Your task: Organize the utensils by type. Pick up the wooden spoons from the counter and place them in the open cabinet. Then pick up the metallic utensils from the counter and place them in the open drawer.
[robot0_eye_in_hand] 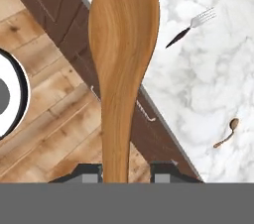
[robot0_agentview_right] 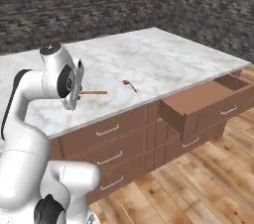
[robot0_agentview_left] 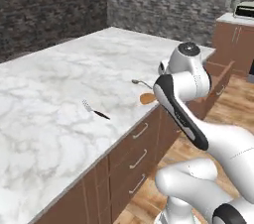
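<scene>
From the left, my arm (robot0_agentview_left: 184, 100) hides all but the bowl of a wooden spoon (robot0_agentview_left: 147, 98) above the counter (robot0_agentview_left: 59, 89) edge; a fork (robot0_agentview_left: 94, 110) lies on the marble. From the right, the open drawer (robot0_agentview_right: 206, 103) juts out. At my hand, my gripper (robot0_eye_in_hand: 127, 171) clamps the wooden spoon's handle; a small spoon (robot0_eye_in_hand: 227, 132) lies on the marble.

wide bare marble counter (robot0_agentview_left: 59, 84); just a fork (robot0_agentview_left: 94, 110) and small spoon (robot0_agentview_right: 130, 85) lie well apart

I see smooth grained wood on the spoon (robot0_eye_in_hand: 121, 59) in my claw (robot0_eye_in_hand: 126, 168); below it glossy veined marble counter (robot0_eye_in_hand: 218, 69)
</scene>
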Controlling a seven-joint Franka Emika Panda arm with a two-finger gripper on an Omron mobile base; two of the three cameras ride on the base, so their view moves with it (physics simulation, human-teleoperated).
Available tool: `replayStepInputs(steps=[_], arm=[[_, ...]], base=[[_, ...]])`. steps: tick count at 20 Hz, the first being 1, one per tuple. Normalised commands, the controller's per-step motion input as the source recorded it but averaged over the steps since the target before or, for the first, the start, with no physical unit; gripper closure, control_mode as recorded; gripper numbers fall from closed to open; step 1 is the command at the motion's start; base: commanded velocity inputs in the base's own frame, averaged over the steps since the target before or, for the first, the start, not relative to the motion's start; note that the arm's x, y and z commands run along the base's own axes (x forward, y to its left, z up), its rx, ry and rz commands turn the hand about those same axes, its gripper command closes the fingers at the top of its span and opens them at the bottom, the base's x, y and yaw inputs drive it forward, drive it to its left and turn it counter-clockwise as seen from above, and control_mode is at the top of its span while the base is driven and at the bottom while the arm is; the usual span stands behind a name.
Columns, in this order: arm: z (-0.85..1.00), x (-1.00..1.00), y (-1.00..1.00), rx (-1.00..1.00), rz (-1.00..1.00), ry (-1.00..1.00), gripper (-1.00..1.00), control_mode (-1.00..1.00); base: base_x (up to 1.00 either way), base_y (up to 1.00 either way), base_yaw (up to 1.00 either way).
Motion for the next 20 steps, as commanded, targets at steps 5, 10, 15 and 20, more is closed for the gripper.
replayStepInputs(steps=[5, 10, 15, 20], arm=[[0.00, 0.00, 0.00, 0.00, 0.00, 0.00, 1.00, 1.00], [0.00, 0.00, 0.00, 0.00, 0.00, 0.00, 1.00, 1.00], [0.00, 0.00, 0.00, 0.00, 0.00, 0.00, 1.00, 1.00], [0.00, 0.00, 0.00, 0.00, 0.00, 0.00, 1.00, 1.00]], base=[[0.00, 0.00, -1.00], [0.00, 0.00, -1.00], [0.00, 0.00, -1.00], [0.00, 0.00, -1.00]])
